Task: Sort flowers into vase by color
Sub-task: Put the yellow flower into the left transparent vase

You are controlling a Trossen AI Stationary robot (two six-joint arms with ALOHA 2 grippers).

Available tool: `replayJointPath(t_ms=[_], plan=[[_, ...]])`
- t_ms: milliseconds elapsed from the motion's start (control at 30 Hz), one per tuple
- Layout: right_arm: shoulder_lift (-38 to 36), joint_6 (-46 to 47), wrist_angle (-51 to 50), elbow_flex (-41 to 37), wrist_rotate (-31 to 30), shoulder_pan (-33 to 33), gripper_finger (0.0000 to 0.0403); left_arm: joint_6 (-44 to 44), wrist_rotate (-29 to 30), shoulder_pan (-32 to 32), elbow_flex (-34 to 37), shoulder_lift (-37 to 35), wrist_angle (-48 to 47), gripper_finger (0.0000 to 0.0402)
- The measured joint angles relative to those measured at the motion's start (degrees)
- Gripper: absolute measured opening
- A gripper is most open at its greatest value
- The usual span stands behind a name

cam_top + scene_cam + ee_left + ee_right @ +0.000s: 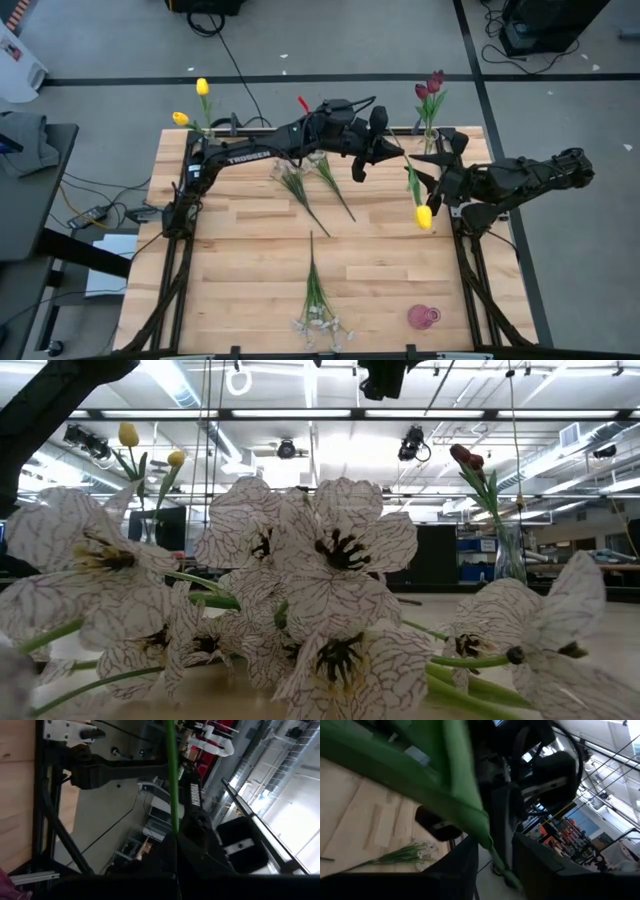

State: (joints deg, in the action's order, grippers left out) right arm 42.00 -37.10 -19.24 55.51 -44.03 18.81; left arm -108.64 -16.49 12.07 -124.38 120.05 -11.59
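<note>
A yellow tulip [424, 216] on a long green stem [410, 180] hangs in the air over the table's right part, between my two grippers. My left gripper [385, 152] reaches across from the left and is shut on the stem. My right gripper [432, 188] is open, with one finger on each side of the leafy stem [492, 847]. Two yellow tulips [202, 88] stand in a vase [207, 130] at the far left. Dark red tulips [430, 85] stand in a glass vase [508, 555] at the far right. Whitish sprays [318, 300] lie flat on the table. My left gripper pinches the tulip's bare stem [174, 820] between its two fingers, near the end away from the flower. The fingers come level from the table's left. The tulip is lifted clear, with its yellow head toward the table's near side.
Two more green-stemmed sprays [305, 188] lie under my left arm. A small pink vase [423, 317] lies near the table's near right corner. The whitish blossoms [330, 590] fill the low view close up. Bare wood [230, 270] shows at the near left.
</note>
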Motion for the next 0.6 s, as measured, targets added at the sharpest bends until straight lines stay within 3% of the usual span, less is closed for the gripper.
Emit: replayJointPath(t_ms=[333,600], plan=[[0.02,1.71,0.32,-0.02,0.17,0.0,0.0099,-0.93,-1.08,-0.19,0.0,0.98,0.53,0.0001],[0.02,3.06,0.34,-0.02,0.2,0.0,0.0023,-0.58,-0.99,-0.19,0.0,0.98,1.3,0.0001]])
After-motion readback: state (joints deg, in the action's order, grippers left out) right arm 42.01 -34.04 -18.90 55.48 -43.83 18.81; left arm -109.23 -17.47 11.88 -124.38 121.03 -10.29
